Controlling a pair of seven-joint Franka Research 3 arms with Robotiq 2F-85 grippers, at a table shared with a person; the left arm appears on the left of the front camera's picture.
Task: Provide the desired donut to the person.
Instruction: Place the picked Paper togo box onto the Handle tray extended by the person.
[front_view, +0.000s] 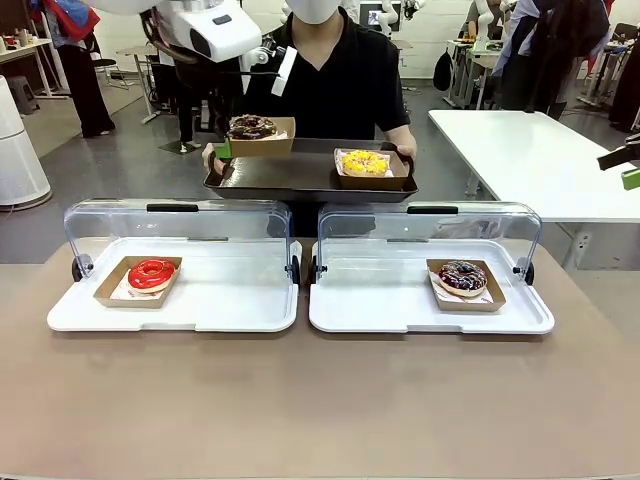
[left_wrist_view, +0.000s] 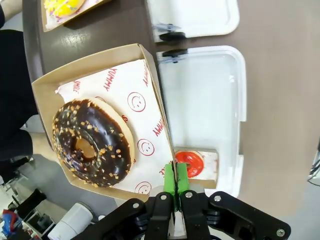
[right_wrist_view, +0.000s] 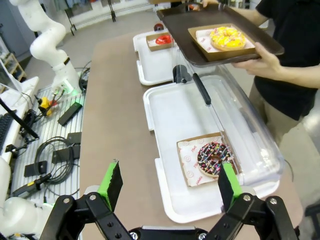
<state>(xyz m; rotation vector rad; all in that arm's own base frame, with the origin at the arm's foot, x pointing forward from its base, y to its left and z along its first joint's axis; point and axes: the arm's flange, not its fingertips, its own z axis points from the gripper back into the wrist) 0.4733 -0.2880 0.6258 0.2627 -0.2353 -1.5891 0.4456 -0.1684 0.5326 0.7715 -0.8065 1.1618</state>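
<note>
The left gripper (left_wrist_view: 176, 187) is pinching the rim of a cardboard tray (left_wrist_view: 150, 80) with its jaws fully closed on it, carrying the chocolate donut (left_wrist_view: 92, 142) with nut pieces; in the front view this tray (front_view: 262, 138) is hanging at upper centre, over the left end of the dark serving tray (front_view: 300, 175) that the person (front_view: 335, 70) is holding out at the far side of the surface (front_view: 320, 400). A yellow donut (front_view: 364, 162) is already sitting on the right end of that serving tray. The step in hand looks like setting the chocolate donut down beside it. To do that well, the arm should be lowering straight until the cardboard base is resting flat on the serving tray, keeping it level so the donut is not sliding, and staying well inside the raised edge near the person's hand (front_view: 212, 160); only then should the jaws be letting go. The right gripper (right_wrist_view: 170, 187) is hovering with its jaws spread wide and holding nothing, off to the right of the right display case (right_wrist_view: 165, 115), where a sprinkled donut (right_wrist_view: 214, 159) is lying in the lower middle of its view. A red donut (front_view: 151, 273) is lying in the left case (front_view: 230, 300).
</note>
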